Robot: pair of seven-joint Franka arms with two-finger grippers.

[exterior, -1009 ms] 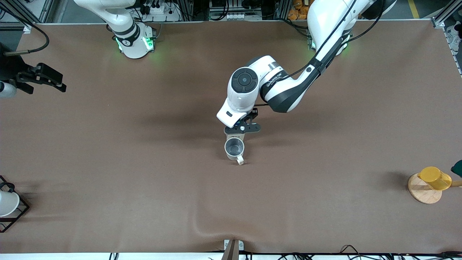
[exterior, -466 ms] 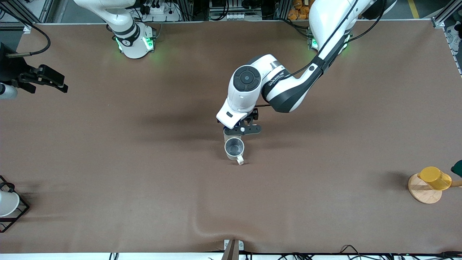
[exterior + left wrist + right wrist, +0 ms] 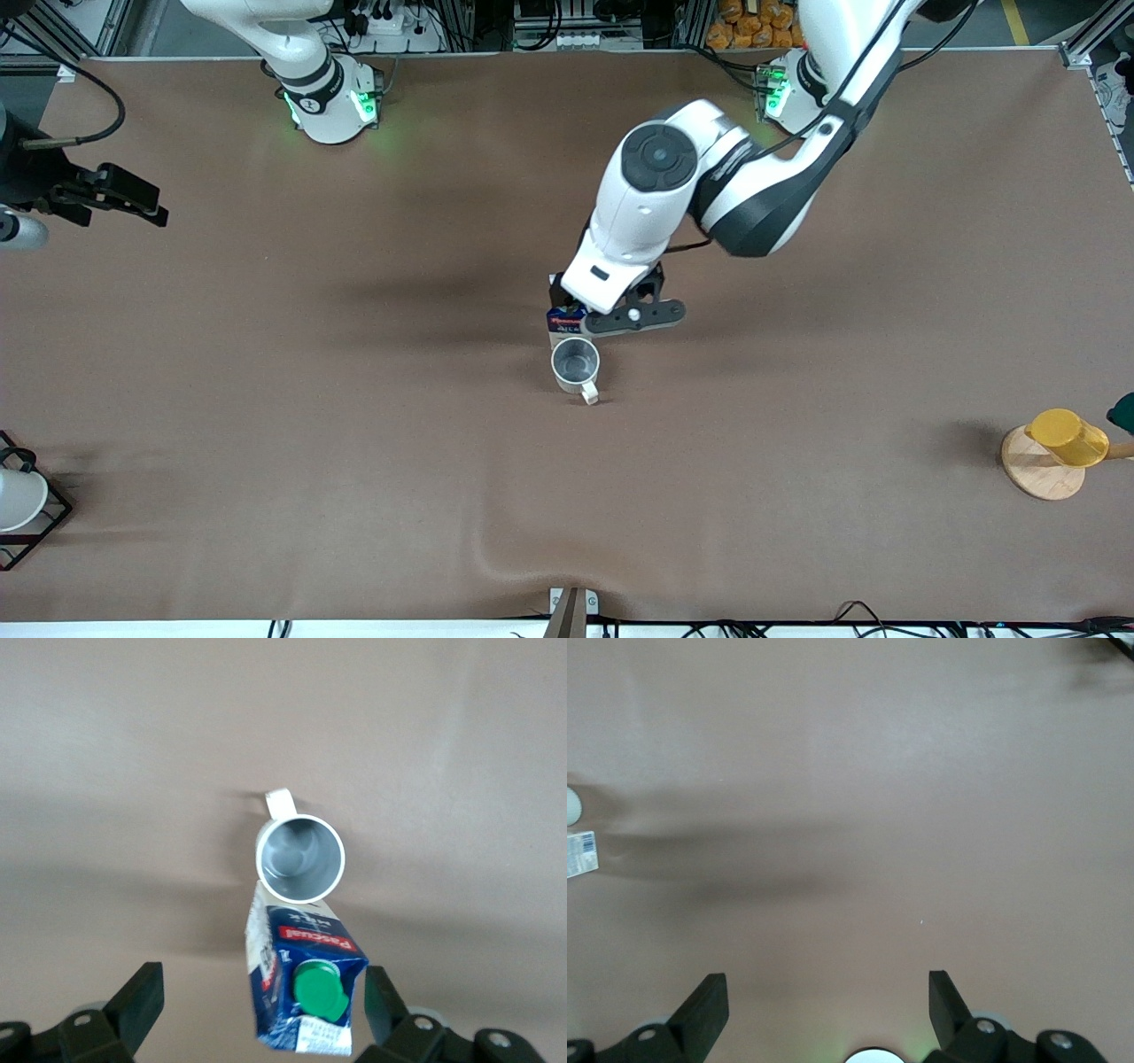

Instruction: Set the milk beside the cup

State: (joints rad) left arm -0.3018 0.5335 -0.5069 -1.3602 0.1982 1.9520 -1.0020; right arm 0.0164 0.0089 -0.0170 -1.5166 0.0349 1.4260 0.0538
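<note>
The milk [image 3: 564, 317], a dark-blue carton with a green cap and red label, stands upright on the brown table. It is right beside the cup [image 3: 576, 361], just farther from the front camera. The cup is a light grey mug whose handle points toward the front camera. My left gripper [image 3: 611, 306] hangs open above the milk. In the left wrist view the milk [image 3: 306, 988] and the cup [image 3: 299, 858] lie below the left gripper [image 3: 263, 992], and its fingers [image 3: 142, 992] stand clear of the carton. My right gripper [image 3: 115, 199] waits open at the right arm's end of the table, and the right wrist view shows mostly bare table under the right gripper [image 3: 828, 997].
A yellow cup on a wooden stand [image 3: 1066, 436] sits at the left arm's end of the table. A white cup in a black wire rack [image 3: 19, 496] sits at the right arm's end. A fold in the table cover [image 3: 496, 558] lies near the front edge.
My left gripper has opened off the milk and risen, its arm drawing back toward its base. The milk stays standing beside the cup. The right arm has barely moved.
</note>
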